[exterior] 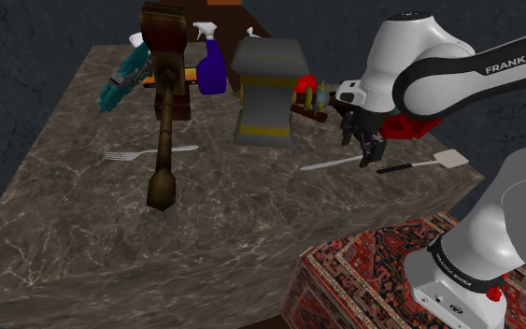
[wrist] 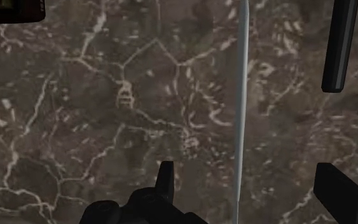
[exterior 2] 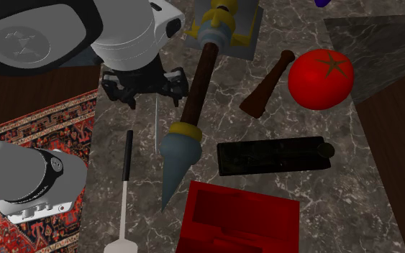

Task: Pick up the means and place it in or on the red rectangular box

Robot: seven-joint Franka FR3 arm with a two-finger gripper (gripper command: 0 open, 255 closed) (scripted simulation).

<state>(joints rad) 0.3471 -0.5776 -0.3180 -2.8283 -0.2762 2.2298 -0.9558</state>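
Carpet pattern in red covers the stand (exterior: 373, 271) at the near corner of the shoulder view. Beyond it the gripper (exterior: 368, 154) hangs over the marble tabletop (exterior: 158, 243), its fingers (wrist: 165, 178) spread wide and clasping nothing.

On the marble between those fingers, touched by neither, lies the rod (wrist: 241, 95): thin, straight and pale grey. It may be a knife or a skewer, but it looks too slim to tell. Just beside it and roughly parallel is a spatula (exterior: 429, 164) with a black handle and a white blade.

The second exterior view looks down on the open top of the red box (exterior 2: 240, 219), rectangular, with a bare red floor and a raised step inside. A long staff (exterior 2: 186, 122) with a blue-grey cone tip and yellow bands lies between the rod (exterior 2: 155, 126) and the box. In the shoulder view the box (exterior: 410, 126) is a red corner behind the arm.

Past the box, the second exterior view has a flat black bar (exterior 2: 276, 156), a dark brown club (exterior 2: 267, 85) and a red tomato (exterior 2: 321, 77).

Farther across the shoulder view come a fork (exterior: 149, 152), an ornate brown pole (exterior: 164, 121), a grey and yellow block (exterior: 268, 93), a blue spray bottle (exterior: 212, 65) and a teal tool (exterior: 120, 79).
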